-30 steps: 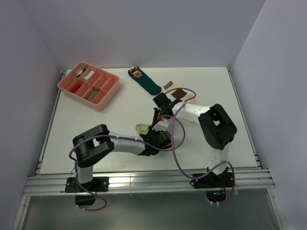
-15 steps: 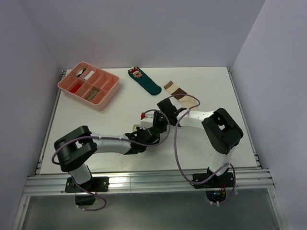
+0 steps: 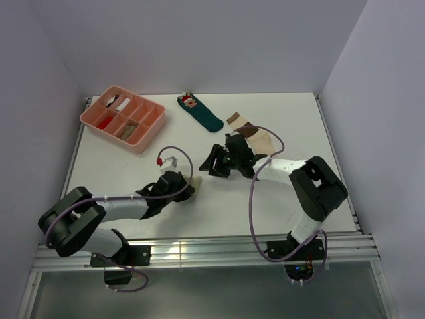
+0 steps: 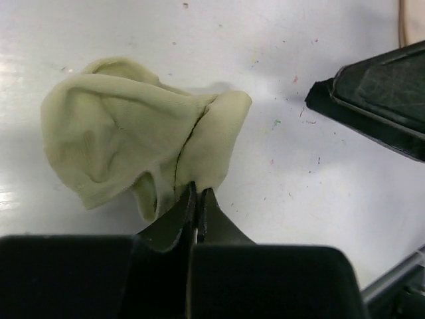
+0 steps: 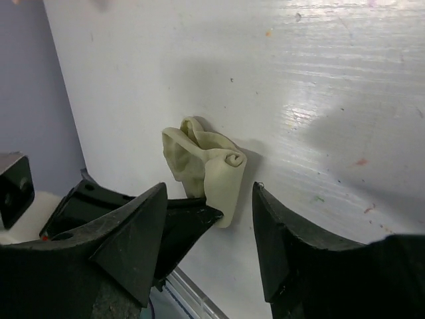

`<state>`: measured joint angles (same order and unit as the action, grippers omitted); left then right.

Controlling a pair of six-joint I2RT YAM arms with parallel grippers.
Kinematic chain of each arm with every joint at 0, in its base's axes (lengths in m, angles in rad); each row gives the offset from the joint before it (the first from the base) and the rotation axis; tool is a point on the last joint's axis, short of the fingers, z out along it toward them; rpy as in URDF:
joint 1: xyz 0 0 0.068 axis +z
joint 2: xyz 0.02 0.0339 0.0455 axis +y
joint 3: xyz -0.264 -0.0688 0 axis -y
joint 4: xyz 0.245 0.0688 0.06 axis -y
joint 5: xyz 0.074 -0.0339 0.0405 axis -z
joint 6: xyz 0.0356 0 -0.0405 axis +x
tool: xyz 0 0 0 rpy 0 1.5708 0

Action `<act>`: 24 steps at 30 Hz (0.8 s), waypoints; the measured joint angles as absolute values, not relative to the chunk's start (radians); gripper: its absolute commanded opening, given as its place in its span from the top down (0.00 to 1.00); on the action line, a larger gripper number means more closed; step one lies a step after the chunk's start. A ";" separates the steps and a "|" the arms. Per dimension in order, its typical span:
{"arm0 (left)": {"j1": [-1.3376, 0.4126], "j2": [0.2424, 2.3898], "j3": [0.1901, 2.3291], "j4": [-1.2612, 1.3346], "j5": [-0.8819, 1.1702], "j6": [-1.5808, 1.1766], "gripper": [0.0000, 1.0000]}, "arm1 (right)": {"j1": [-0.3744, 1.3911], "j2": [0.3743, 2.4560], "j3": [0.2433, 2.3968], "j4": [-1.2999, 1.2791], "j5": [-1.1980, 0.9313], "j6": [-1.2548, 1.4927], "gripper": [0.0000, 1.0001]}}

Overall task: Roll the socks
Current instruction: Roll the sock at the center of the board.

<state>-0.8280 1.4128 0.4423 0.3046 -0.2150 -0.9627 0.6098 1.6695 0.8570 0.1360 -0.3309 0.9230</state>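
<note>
Our right gripper [image 3: 214, 163] has just released and spread its jaws, drawing back from the crumpled pale tan fabric sock [image 4: 113, 146] on the white table [image 3: 119, 166], while our left gripper [image 4: 197, 193] has clamped shut on its near edge. We judge it a loose wad, not yet a roll; the cream brown-banded sock [image 3: 252, 133] lies flat, well apart.

Bright, even light (glare streaks the table [image 5: 345, 86]); focus sharp.

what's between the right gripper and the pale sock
Only bare table separates the right gripper from the pale sock, clearest in the left wrist view. The left gripper pinches the sock's edge.
</note>
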 measured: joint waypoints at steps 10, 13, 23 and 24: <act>-0.705 1.388 0.323 0.462 -0.036 -1.115 0.99 | 0.630 1.778 0.857 0.221 -0.426 0.862 0.41; -0.681 1.392 0.306 0.490 -0.001 -1.143 0.99 | 0.645 1.815 0.857 0.236 -0.456 0.846 0.43; -0.625 1.415 0.274 0.562 0.077 -1.180 0.99 | 0.672 1.916 0.876 0.348 -0.560 0.832 0.64; -0.620 1.418 0.273 0.565 0.083 -1.183 0.99 | 0.672 1.928 0.881 0.361 -0.571 0.831 0.66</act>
